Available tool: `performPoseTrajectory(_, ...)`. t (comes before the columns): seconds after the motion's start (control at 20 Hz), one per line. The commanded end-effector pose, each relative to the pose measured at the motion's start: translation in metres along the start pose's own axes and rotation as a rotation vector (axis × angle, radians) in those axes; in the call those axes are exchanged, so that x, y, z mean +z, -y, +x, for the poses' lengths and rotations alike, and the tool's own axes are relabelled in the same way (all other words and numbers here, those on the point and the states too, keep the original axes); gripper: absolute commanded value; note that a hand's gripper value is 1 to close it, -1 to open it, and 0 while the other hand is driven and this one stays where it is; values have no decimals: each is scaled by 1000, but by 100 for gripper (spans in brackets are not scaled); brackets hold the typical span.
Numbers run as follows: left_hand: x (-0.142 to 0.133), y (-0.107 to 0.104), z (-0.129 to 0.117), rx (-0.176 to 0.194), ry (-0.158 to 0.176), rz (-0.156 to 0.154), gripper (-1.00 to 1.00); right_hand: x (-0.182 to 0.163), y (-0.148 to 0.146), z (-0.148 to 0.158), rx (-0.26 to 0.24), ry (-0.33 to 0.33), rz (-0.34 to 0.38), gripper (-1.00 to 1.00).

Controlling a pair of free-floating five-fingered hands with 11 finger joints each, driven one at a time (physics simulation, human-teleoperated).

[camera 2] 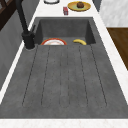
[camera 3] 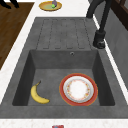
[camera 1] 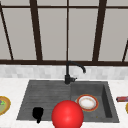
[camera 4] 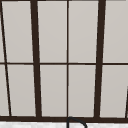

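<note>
The left hand (camera 1: 38, 113) hangs low at the front of the sink (camera 1: 45, 92).
It holds nothing, and it is too hard to tell if it is open or closed. A big red ball (camera 1: 67, 115) is just beside it. A red-edged plate (camera 1: 87, 102) and a banana (camera 3: 38, 95) lie down in the sink's deep part, apart from each other.

Even, flat light w/ soft blur throughout; shadows faint, maybe none; no glare
</note>
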State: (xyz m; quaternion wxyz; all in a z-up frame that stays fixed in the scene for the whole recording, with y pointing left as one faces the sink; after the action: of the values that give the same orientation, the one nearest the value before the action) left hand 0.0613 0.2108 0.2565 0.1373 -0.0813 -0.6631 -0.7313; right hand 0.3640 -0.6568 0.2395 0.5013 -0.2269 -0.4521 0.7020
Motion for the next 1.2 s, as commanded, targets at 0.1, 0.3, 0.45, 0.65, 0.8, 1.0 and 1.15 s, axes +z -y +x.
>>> performPoseTrajectory(0.1, 0, 0, 0, 0, 0, 0, 0, -3, 14, 23, -51, -66, 26, 100)
performPoseTrajectory(0.3, 0, 0, 0, 0, 0, 0, 0, -6, 20, 37, -46, -77, 14, 100)
performPoseTrajectory(0.45, 0, 0, 0, 0, 0, 0, 0, -10, 24, 46, -46, -88, 11, 100)
performPoseTrajectory(0.65, 0, 0, 0, 0, 0, 0, 0, -15, 29, 58, -47, -101, 11, 100)
performPoseTrajectory(0.8, 0, 0, 0, 0, 0, 0, 0, -19, 32, 66, -50, -114, 15, 100)
performPoseTrajectory(1.0, 0, 0, 0, 0, 0, 0, 0, -25, 37, 75, -50, -131, 15, 100)
performPoseTrajectory(1.15, 0, 0, 0, 0, 0, 0, 0, -38, 41, 92, -22, -105, 18, 100)
